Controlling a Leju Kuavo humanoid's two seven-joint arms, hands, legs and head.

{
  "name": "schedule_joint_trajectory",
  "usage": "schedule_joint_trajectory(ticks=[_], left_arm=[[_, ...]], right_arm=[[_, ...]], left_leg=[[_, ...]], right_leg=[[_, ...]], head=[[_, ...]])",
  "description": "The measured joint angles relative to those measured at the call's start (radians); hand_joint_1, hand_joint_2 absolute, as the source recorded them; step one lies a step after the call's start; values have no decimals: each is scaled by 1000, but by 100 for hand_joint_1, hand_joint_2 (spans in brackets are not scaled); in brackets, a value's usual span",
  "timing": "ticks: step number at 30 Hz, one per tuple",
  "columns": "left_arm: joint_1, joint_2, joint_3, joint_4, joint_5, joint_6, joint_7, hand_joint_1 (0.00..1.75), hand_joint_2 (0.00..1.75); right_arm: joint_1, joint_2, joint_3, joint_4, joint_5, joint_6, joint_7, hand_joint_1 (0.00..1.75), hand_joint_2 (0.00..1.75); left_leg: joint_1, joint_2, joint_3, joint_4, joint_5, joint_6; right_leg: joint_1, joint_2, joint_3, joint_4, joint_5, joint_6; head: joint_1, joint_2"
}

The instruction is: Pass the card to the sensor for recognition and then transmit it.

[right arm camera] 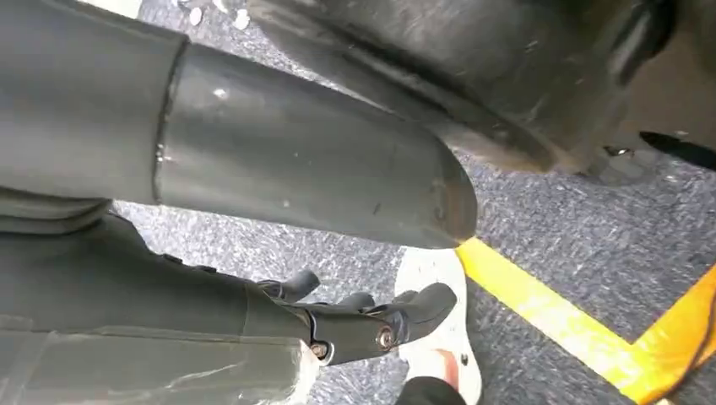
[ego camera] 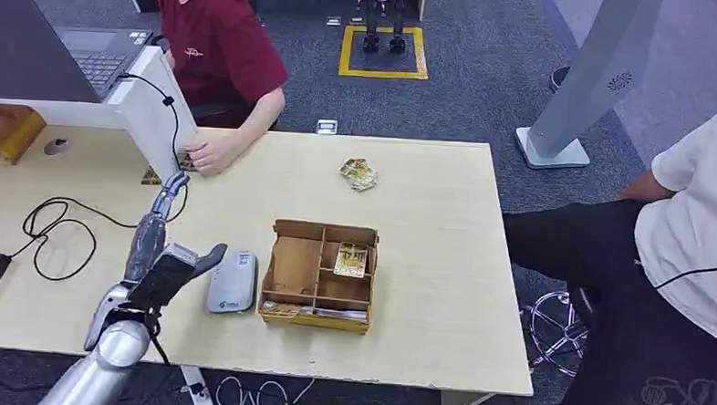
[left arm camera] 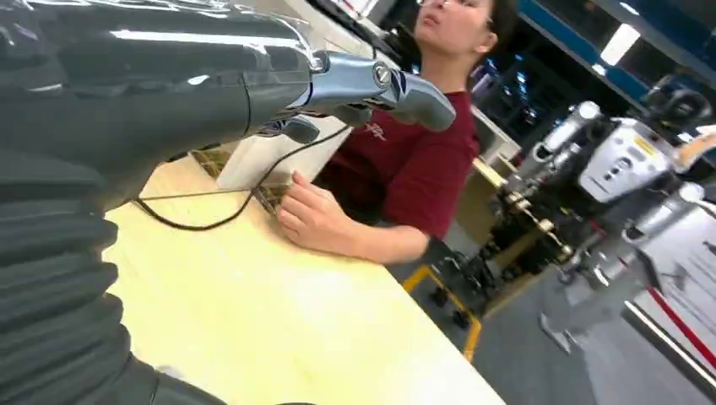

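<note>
Card [ego camera: 351,259] lay untouched in the box [ego camera: 319,276]; left hand [ego camera: 161,240] hovered open beside the sensor [ego camera: 233,282], right hand [right arm camera: 355,325] hung empty, fingers loosely apart.

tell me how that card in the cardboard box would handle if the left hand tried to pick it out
The card lies flat in a compartment of the cardboard box, so it is probably thin, light and hard to get fingers under. The walls around it likely crowd the left hand. Its surface looks glossy, so it may slip.
</note>
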Motion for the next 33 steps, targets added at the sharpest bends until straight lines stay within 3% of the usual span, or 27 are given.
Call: schedule_joint_trajectory(ticks=[4, 6, 11, 15, 21, 33], left_arm=[[95, 48, 0, -142, -37, -63, -27, 0, 175], [145, 60, -3, -201, -106, -55, -38, 0, 175], [250, 83, -67, -284, -392, 137, -33, 0, 175], [279, 96, -133, -286, -559, 240, 24, 0, 175], [283, 109, -207, -265, -661, 316, 95, 0, 175], [225, 88, -304, -169, -714, 333, 136, 0, 175]], right_arm=[[2, -2, -6, 2, -8, -1, 1, 0, 0], [2, -2, -7, 2, -17, -3, 0, 0, 0], [3, -2, -14, 3, -19, -3, 2, 0, 0], [2, -2, -14, 3, -19, -3, 4, 0, 0], [1, -2, -14, 3, -26, 0, 4, 0, 0], [-3, -3, -14, 3, -17, 2, 11, 0, 0]], left_leg=[[0, 0, 0, 0, 0, 0], [0, 0, 0, 0, 0, 0], [-1, 0, 0, 0, 0, 0], [0, 0, 0, 0, 0, 0], [0, -1, 0, 0, 0, 0], [0, -1, 0, 0, 0, 0]], right_leg=[[0, 0, 0, 0, 0, 0], [0, 0, 0, 0, 0, 0], [0, -1, 0, 0, 0, 0], [0, -1, 0, 0, 0, 0], [0, -2, 0, 0, 0, 0], [0, -2, 0, 0, 0, 0]], head=[[0, 0], [0, 0], [0, 0], [0, 0], [0, 0], [0, 0]])
